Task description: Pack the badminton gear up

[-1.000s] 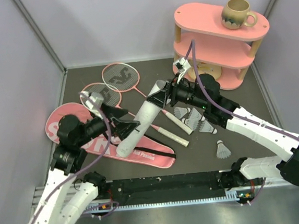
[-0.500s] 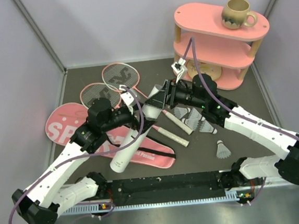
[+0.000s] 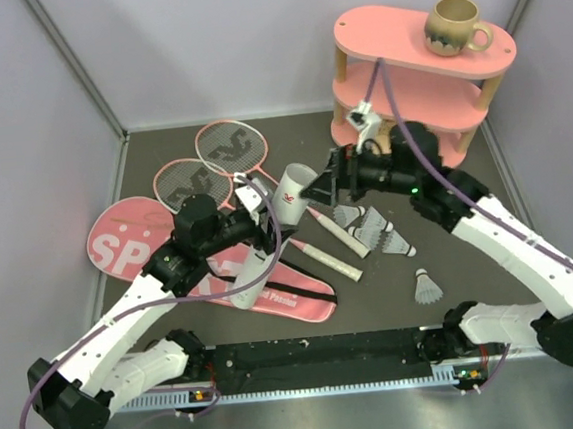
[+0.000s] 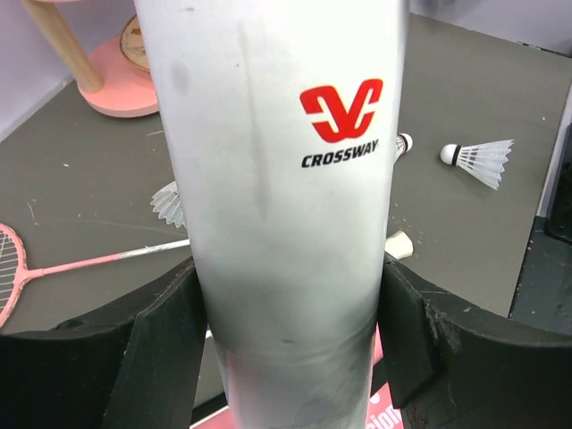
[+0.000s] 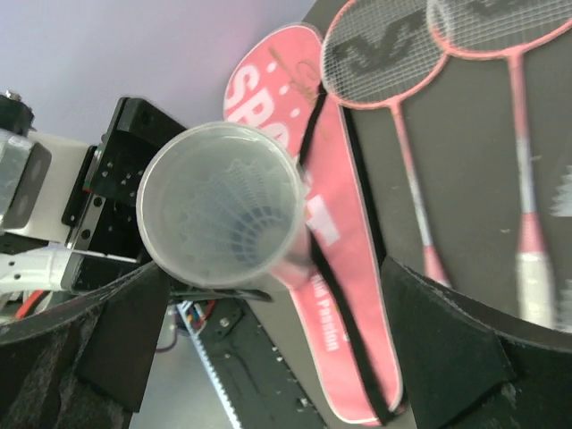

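Squarely pinched by left claw (image 4: 290,331) — smooth white cylindrical tube (image 4: 277,179). Right claw (image 5: 279,299) spread wide, facing its round mouth — feathered shuttlecock (image 5: 237,219) inside.

white tube (image 3: 250,278) tilted over pink bag (image 3: 118,244) — rackets (image 3: 228,146), shuttlecocks (image 3: 428,284) flat beside.

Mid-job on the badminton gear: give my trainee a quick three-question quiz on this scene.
1. True or false: the beige mug stands on the top tier of the pink shelf.
2. Which one clamps the white tube? A. left gripper B. right gripper C. neither
3. Fill in: in the right wrist view, a ___ shows inside the tube's open mouth.
Key: 1 true. 2 A; the right gripper stands open. 3 shuttlecock.
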